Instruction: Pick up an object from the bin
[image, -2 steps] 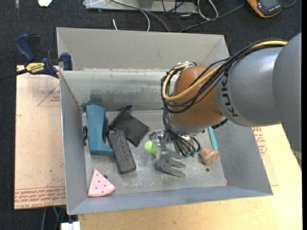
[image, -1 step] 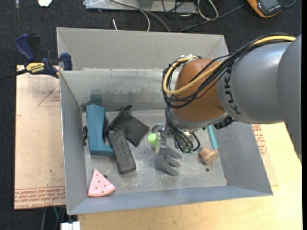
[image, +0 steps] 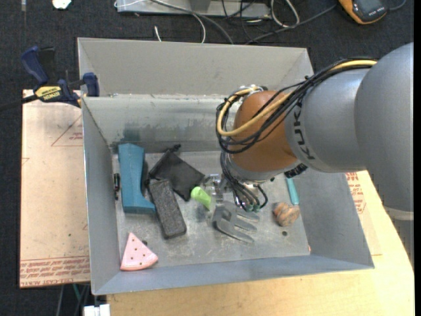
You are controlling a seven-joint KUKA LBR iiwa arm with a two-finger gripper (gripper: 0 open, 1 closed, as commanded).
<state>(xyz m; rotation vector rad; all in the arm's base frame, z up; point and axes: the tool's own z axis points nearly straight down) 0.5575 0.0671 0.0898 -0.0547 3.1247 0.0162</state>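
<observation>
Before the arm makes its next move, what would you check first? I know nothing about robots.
1. Is the gripper down inside the bin: ok, it is low over the middle of the floor.
2. Something close by to pick: ok, a small green piece lies just to its left in the view.
3. Anything gripped already: cannot tell.
4. Is the dark grey block out of the way: ok, it lies further left, apart.
5. Is the brown cork-like piece out of the way: ok, it lies apart on the right.
6. Room from the walls: ok.
</observation>
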